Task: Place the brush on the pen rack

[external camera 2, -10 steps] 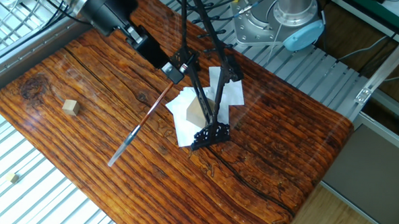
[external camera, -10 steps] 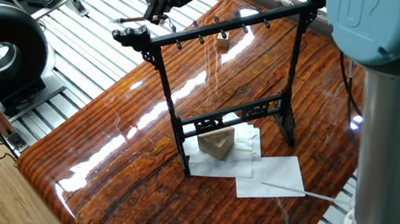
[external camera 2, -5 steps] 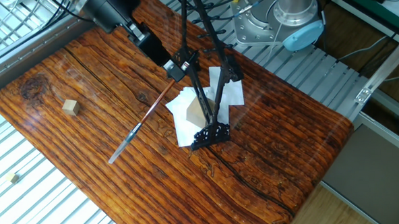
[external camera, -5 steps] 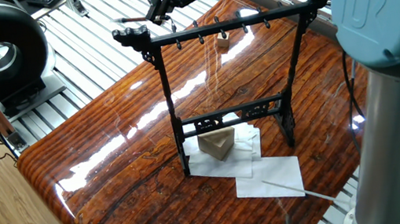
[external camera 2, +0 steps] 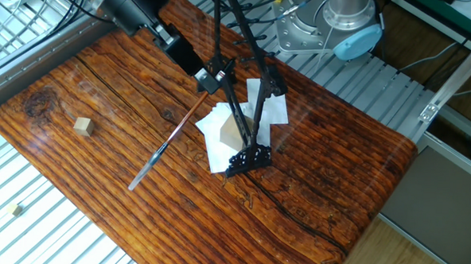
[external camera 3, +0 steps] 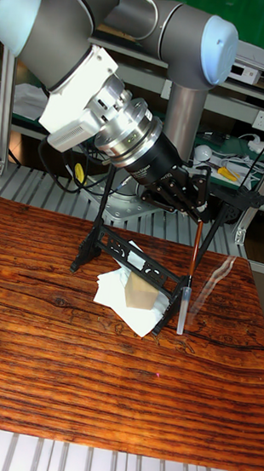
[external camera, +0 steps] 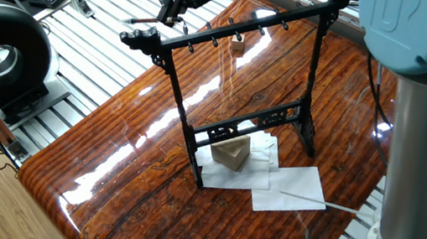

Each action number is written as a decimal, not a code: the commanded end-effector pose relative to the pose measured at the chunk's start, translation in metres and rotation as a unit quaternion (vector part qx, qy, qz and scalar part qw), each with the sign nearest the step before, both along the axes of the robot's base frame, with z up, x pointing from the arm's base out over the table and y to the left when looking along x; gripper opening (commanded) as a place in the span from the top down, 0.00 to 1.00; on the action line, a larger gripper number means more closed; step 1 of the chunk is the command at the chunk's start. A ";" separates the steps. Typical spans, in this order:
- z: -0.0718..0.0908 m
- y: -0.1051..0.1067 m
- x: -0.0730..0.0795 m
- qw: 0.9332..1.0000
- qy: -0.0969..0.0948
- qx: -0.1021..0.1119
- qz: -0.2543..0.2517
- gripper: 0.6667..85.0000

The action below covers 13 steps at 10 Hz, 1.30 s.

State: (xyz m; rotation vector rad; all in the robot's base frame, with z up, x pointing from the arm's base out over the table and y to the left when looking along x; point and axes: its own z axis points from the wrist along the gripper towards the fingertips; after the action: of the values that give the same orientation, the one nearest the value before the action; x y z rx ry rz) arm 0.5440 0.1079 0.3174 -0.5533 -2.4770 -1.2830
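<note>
Glossy striped wood covers the table [external camera: 120, 176], ringed by slatted metal decking. From one fixed view, the pen rack [external camera: 239, 90] stands mid-table, its pegged crossbar running 9 to 3 o'clock; the gripper [external camera: 171, 5] sits beyond its left end, and whether its fingers are closed cannot be told here. White paper [external camera: 287, 186] lies at the rack's feet with a tan block [external camera: 232, 154] on it. From the other fixed view, the brush [external camera 2: 165, 145] hangs with its long axis slanting from 1 o'clock down to 7 o'clock: a thin reddish-brown shaft, then dark, ending in a pale clear tip high over the wood, its top clamped in the gripper [external camera 2: 208, 80]. A small wooden cube [external camera 2: 81, 125] lies well apart at 9 o'clock. From the tall fixed view, the brush [external camera 3: 190, 276] hangs nearly vertical, tip down, just beside the rack's right upright.
</note>
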 end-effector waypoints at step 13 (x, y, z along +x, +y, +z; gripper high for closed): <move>-0.002 0.003 0.004 1.000 -0.014 -0.013 -0.019 1.00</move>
State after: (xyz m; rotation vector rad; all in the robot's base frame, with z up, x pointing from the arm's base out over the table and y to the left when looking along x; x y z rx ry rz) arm 0.5457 0.1102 0.3148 -0.5951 -2.5073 -1.2760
